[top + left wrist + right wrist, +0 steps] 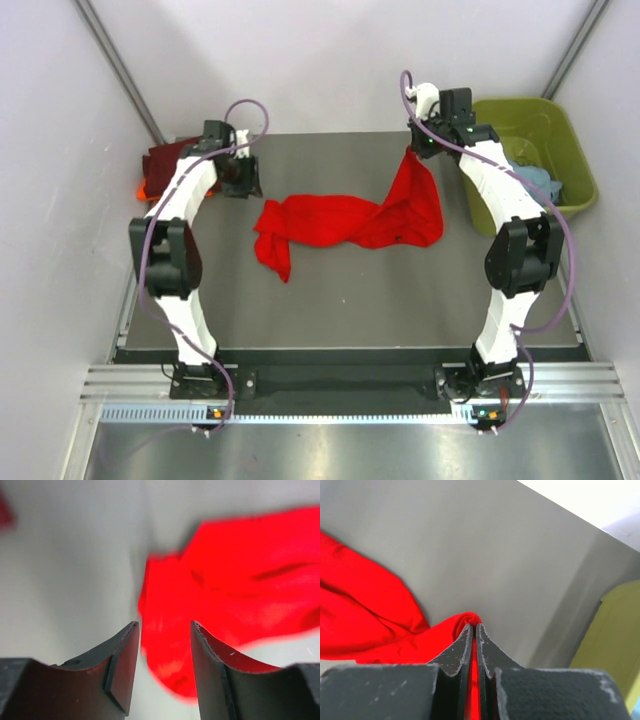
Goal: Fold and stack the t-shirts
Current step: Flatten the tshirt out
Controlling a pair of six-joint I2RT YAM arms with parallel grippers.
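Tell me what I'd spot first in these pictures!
The bright red t-shirt, sprawled across the middle of the grey table. The right arm's fingers pinch one end and hold it up, while the left arm's fingers stand open and empty near its other end. A green tub sits at the far right.

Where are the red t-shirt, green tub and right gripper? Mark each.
red t-shirt [345, 222], top view, its bunched middle.
green tub [512, 103], top view, far rim.
right gripper [474, 626], right wrist view, between its fingertips.
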